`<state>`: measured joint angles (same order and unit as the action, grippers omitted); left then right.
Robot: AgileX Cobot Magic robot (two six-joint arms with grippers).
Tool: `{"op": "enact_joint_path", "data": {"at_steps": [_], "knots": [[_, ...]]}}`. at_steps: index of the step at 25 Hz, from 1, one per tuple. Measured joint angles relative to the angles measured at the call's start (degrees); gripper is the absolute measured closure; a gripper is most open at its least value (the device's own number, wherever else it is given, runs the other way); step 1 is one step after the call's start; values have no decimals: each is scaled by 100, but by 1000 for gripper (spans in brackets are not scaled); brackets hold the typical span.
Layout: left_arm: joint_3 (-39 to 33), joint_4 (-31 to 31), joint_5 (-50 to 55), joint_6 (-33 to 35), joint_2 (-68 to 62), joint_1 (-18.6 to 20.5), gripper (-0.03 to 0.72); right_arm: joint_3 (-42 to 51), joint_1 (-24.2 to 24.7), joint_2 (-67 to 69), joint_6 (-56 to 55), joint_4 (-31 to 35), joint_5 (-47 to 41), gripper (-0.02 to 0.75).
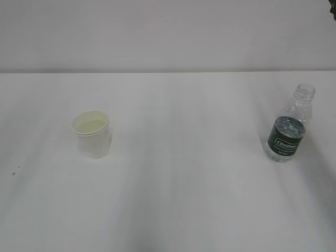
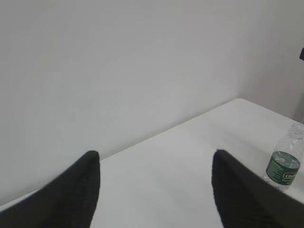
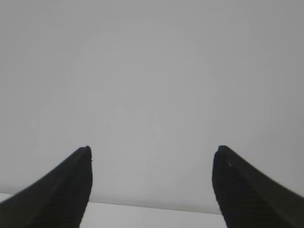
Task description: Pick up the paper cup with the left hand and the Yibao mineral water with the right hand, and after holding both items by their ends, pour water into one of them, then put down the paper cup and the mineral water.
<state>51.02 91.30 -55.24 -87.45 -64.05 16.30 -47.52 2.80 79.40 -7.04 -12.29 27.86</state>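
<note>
Cup place: the paper cup (image 1: 91, 134) stands upright on the white table (image 1: 178, 199), at about nine o'clock of the middle in the exterior view.
Bottle place: the water bottle (image 1: 290, 129) stands at about three o'clock, well apart from the cup, its long axis upright and its neck open.
Left hand (image 2: 156, 190): fingers wide apart, nothing between them; the cup is out of its view, and the bottle sits beyond its right finger at about four o'clock.
Right hand (image 3: 152, 187): fingers wide apart and empty, facing the wall; the bottle is not in its view.
Nearer arm: judged from the layout, left for the cup, right for the bottle.
Cup look: white, tapered, pale cream inside.
Bottle look: clear, ribbed, dark green label.
</note>
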Motion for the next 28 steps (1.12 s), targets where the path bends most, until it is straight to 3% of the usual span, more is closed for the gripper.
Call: {"op": "enact_joint_path", "data": {"at_steps": [13, 23, 28], "knots": [[-12, 0, 19, 0, 0, 0, 168, -314, 0, -467, 0, 9, -1085, 144], [-15, 22, 19, 0, 0, 0, 168, -314, 0, -998, 0, 9, -1418, 145], [-15, 670, 39, 113, 0, 0, 168, -314, 0, -1093, 0, 22, -1496, 146]]}}
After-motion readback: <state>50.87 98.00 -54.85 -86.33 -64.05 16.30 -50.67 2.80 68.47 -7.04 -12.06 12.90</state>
